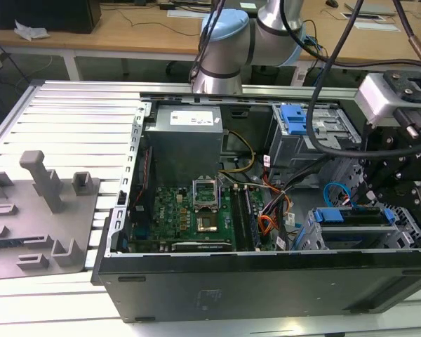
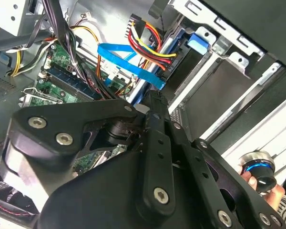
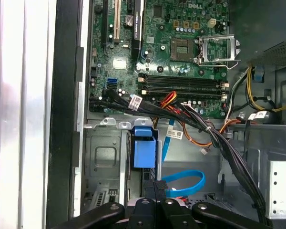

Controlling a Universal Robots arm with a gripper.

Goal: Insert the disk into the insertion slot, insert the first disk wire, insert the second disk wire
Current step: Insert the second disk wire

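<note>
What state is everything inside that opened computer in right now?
Disk: seated in the insertion slot.
Second disk wire: curved in a loop, beside the gripper.
Computer case: lying on its side, side panel off.
Processor socket: empty, frame open.

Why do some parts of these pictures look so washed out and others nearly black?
In the first wrist view, light glares off the ribbed metal table; in the second wrist view, the gripper looms dark in front; in the exterior view, the computer case wall sits in shadow.
</note>
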